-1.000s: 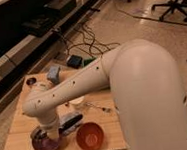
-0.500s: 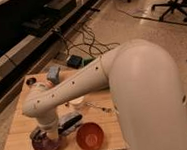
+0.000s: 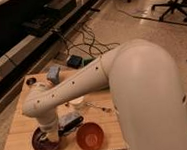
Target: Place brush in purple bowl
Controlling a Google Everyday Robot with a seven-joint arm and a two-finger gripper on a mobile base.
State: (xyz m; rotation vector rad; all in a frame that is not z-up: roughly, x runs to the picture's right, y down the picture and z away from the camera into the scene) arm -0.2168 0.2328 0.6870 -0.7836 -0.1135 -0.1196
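We start at the gripper (image 3: 52, 135), down low over the purple bowl (image 3: 40, 145) at the front left of the wooden surface (image 3: 18, 135). Its fingers are buried behind the wrist and the bowl's near side, so we cannot tell whether they are spread or closed, or whether they hold anything.

The purple bowl sits right under the wrist, and only a crescent of its rim and a slice of dark interior show to the left of the arm. What lies inside is hard to make out; we cannot say the brush is in there. The brush itself we cannot pick out with any confidence. There is a dark, elongated shape (image 3: 72, 122) lying just right of the wrist, between the two bowls, but it is too murky for us to name.

Just beside that, to the right, the orange bowl (image 3: 90, 136) stands near the front edge, and its inside looks bare. Behind the bowls we see a small white cup (image 3: 77, 102) tucked against the arm, and a thin silvery utensil (image 3: 98, 107) lying to its right.

Moving outward, the white arm (image 3: 73, 86) sweeps up from the wrist and swells into the big rounded body that fills the right side and runs off the bottom edge. A grey-blue object (image 3: 53, 73) peeks over the arm at the back of the surface, with a small dark round thing (image 3: 31, 81) near the far left corner.
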